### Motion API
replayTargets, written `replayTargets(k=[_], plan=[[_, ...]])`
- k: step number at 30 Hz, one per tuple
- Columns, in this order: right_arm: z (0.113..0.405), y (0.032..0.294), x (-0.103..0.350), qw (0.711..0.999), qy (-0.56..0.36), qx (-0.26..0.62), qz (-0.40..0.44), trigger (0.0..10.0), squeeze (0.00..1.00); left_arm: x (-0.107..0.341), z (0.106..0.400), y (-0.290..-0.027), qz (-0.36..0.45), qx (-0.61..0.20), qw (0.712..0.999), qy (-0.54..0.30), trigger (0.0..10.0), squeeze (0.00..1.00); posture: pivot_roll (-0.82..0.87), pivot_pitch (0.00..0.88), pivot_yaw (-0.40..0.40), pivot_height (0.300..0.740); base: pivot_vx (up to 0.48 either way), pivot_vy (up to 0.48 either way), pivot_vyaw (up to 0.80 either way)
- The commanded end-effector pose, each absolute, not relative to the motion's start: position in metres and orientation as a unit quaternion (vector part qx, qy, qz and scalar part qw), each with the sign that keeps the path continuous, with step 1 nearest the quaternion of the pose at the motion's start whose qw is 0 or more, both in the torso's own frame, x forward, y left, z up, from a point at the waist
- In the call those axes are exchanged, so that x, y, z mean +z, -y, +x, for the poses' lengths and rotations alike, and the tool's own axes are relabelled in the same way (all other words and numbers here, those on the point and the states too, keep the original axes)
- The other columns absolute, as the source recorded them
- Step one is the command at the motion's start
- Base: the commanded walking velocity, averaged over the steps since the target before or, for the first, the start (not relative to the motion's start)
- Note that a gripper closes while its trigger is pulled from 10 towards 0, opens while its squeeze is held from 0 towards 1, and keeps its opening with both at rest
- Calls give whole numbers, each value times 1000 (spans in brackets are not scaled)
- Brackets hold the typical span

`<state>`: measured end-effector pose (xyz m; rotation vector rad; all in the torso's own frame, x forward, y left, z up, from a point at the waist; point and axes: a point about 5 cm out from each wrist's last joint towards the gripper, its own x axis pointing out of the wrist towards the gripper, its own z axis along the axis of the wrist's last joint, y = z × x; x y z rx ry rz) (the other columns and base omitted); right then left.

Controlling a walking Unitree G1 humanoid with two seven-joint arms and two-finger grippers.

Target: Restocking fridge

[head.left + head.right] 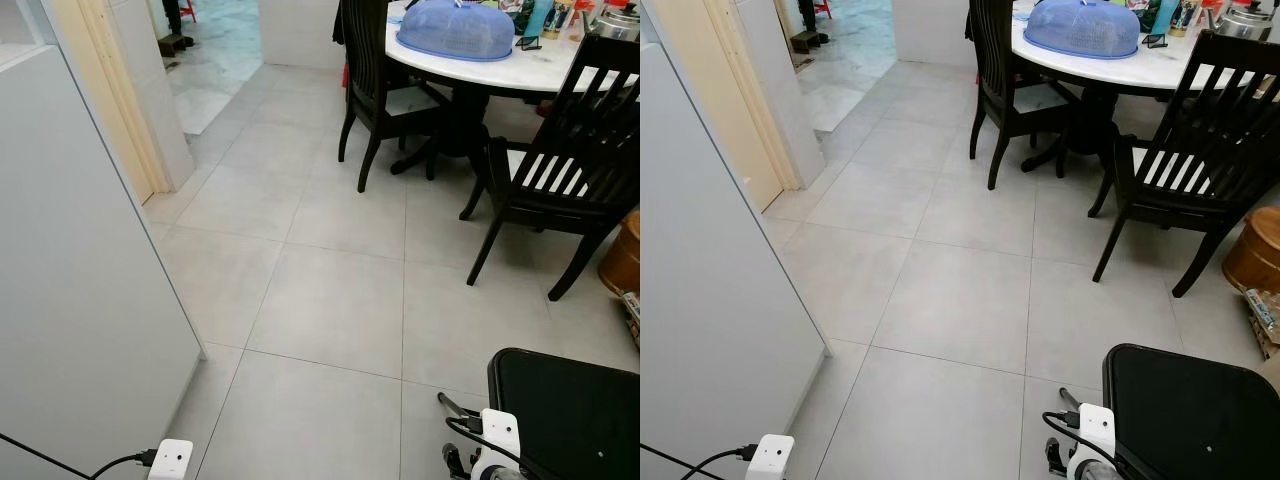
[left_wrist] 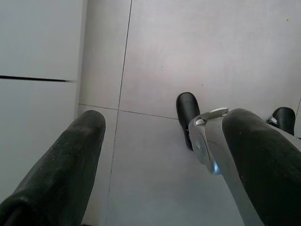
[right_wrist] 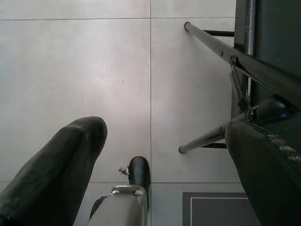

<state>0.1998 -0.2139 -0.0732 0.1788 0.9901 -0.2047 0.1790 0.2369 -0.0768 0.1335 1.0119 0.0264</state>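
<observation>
Black stool (image 1: 570, 415) cropped; fridge (image 1: 70, 300) side cut off

The left gripper (image 2: 164, 155) hangs over the grey tiled floor (image 2: 197, 52), its jaws apart with nothing between them. A white fridge (image 2: 37, 56) stands beside it. The robot's black foot (image 2: 187, 110) rests on the tiles below.

I see pale grey tiled floor (image 1: 330, 300) with two dark wooden chairs (image 1: 560, 170) standing on it at a round white tabletop (image 1: 520, 68), which carries a blue mesh food cover (image 1: 455, 30).
</observation>
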Motion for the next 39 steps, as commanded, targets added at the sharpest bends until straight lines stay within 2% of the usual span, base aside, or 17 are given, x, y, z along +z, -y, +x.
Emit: replayTargets(k=[1,9,11,26,39], plan=[[201,214,-73,869,-476,-99,91,10000,0,-76,179,-240,76,9,870,-487,10000,0,33,0,-19,740,0,0,0],[203,216,-71,873,-478,-67,60,10000,0,-77,178,-238,66,10,868,-493,10000,0,31,0,-46,740,0,0,130],[204,217,-70,876,-478,-47,41,10000,0,-78,177,-237,55,15,866,-496,10000,0,33,0,-51,740,0,0,800],[202,216,-71,872,-487,-39,43,10000,0,-79,176,-237,77,-1,859,-507,10000,0,34,0,-41,740,0,0,800],[200,216,-72,871,-488,-36,41,10000,0,-80,172,-237,64,7,857,-511,10000,0,23,0,-41,740,0,0,800]])
